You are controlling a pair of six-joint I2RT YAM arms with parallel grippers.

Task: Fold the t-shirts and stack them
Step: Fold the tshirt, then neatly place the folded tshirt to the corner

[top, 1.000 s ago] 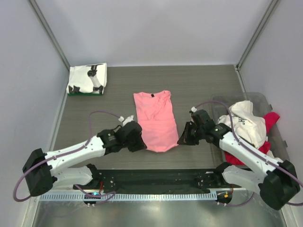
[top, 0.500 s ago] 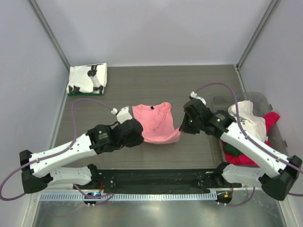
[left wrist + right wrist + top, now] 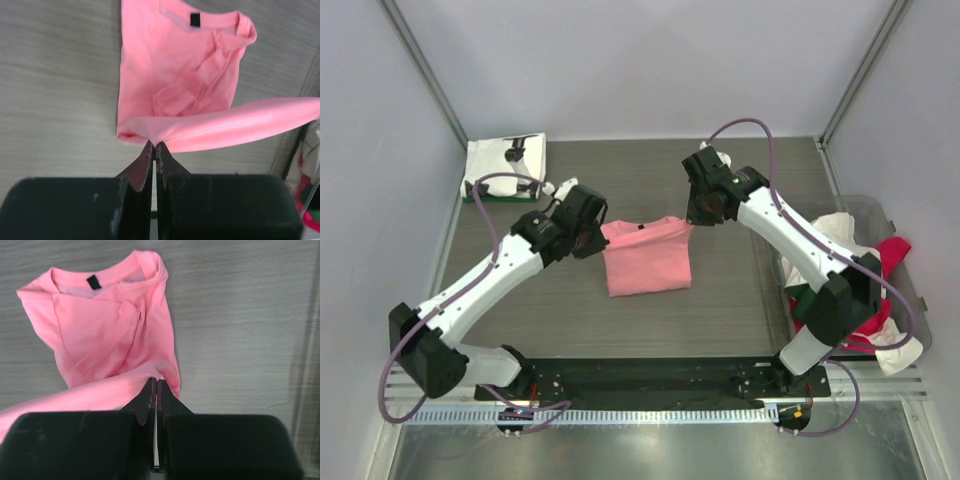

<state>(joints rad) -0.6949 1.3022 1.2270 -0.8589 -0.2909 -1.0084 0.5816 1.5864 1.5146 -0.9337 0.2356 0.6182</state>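
**A:** Where is the salmon-pink t-shirt [image 3: 648, 258]?

**B:** In the middle of the surface [image 3: 740, 290], between my two arms. Its lower half is doubled up toward the collar, so from above it reads as a squat, nearly square block of pink.

**A:** And what are your grippers doing?

**B:** My left gripper [image 3: 156, 147] is pinched tight on one corner of the hem, with only cloth between the jaws. My right gripper [image 3: 155, 382] is clamped the same way on the other corner. Between them the hem runs as a smooth, rounded band, held up off the layer beneath and close to the neck end.

**A:** How does the cloth look?

**B:** It is plain, with no print. There is a small black tag [image 3: 92, 281] inside the neck and a narrow paler collar band. Both sleeves are folded in across the chest, leaving soft diagonal creases, and the outer edges are fairly straight.

**A:** Anything else around it?

**B:** A folded white t-shirt with black print [image 3: 506, 165] lies at the far left corner, with a dark green edge showing under it, well apart from the pink one. On my right, loose t-shirts [image 3: 892, 252] in white, red and dark green are heaped in a clear bin [image 3: 860, 205].
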